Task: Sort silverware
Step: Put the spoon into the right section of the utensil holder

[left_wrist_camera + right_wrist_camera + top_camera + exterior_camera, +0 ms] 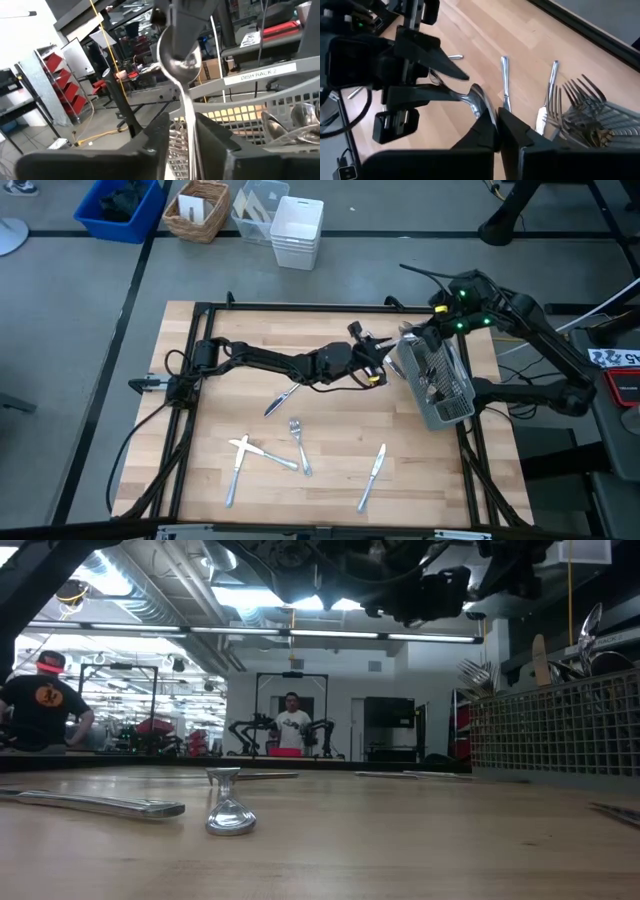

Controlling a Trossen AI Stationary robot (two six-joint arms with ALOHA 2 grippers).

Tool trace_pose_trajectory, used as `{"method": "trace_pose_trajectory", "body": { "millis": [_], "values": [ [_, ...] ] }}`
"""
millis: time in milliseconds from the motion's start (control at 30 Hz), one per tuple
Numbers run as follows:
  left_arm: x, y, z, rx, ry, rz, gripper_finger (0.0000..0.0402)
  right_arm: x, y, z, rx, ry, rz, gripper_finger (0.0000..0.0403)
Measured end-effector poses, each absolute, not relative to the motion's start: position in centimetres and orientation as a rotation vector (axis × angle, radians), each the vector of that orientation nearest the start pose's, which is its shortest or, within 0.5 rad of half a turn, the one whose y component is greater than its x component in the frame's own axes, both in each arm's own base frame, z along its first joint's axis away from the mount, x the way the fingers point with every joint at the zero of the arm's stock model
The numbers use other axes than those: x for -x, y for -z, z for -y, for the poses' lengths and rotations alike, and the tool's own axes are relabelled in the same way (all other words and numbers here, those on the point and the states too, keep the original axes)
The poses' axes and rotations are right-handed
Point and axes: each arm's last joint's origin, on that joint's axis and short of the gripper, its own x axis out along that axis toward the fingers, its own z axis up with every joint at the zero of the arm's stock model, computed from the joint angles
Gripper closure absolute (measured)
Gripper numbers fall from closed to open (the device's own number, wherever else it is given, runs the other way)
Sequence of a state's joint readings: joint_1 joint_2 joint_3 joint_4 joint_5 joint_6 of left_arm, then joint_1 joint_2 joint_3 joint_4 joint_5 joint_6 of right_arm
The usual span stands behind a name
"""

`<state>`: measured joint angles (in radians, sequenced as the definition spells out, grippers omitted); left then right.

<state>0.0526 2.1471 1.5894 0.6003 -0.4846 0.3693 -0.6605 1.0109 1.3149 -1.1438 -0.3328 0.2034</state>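
A silver spoon point(476, 100) is lifted above the table between my two grippers, beside the light grey wire-mesh caddy point(445, 390). My right gripper point(497, 127) is shut on the spoon's bowl and shows in the high view point(405, 345) at the caddy's far left corner. My left gripper point(375, 370) reaches in from the table's left. Its fingers point(155, 145) stand slightly apart on either side of the spoon's handle point(189, 125). The caddy holds forks point(575, 92) and spoons point(295, 120). My right gripper pinches the spoon's bowl point(479, 102) between its two fingers, near the bowl's free tip point(175, 55). The fingers come from the table's right, slanting down. The spoon is clear of the table, its handle reaching toward the left gripper. My left gripper has the handle between its fingers with a gap beside it; I cannot tell whether it touches.
Loose silverware lies on the wooden table: a knife point(283, 398), a fork point(298, 442), two crossed pieces point(250, 450) and a knife point(370, 477). Bins point(295, 230) stand beyond the far edge.
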Motion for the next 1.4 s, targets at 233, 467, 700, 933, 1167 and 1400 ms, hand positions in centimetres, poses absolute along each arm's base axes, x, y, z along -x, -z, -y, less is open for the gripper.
{"method": "trace_pose_trajectory", "body": {
  "millis": [233, 467, 700, 933, 1167, 1400],
  "values": [
    [-49.6, -24.2, -1.8, -0.330, -0.487, -0.124, 0.0281, -11.2, -38.4, 7.8, -0.601, 0.467, -0.807, 0.0395],
    [-49.5, -22.6, -0.3, -0.349, -0.429, -0.282, 0.0285, -9.4, -38.2, 6.5, -0.621, 0.490, -0.878, 0.0397],
    [-48.9, -21.0, -1.4, -0.263, -0.449, -0.429, 0.0286, -7.3, -38.9, 4.8, -0.603, 0.482, -0.886, 0.0397],
    [-48.8, -20.8, -1.9, -0.223, -0.453, -0.445, 0.0286, -4.1, -43.1, 2.6, -0.506, 0.542, -0.751, 0.0397],
    [-49.1, -21.0, -1.6, -0.207, -0.365, -0.411, 0.0286, -2.0, -45.2, 1.0, -0.392, 0.519, -0.636, 0.0397],
    [-49.4, -21.7, -1.4, -0.211, -0.280, -0.338, 0.0286, -1.6, -45.2, 0.6, -0.248, 0.442, -0.652, 0.0397]
  ]
}}
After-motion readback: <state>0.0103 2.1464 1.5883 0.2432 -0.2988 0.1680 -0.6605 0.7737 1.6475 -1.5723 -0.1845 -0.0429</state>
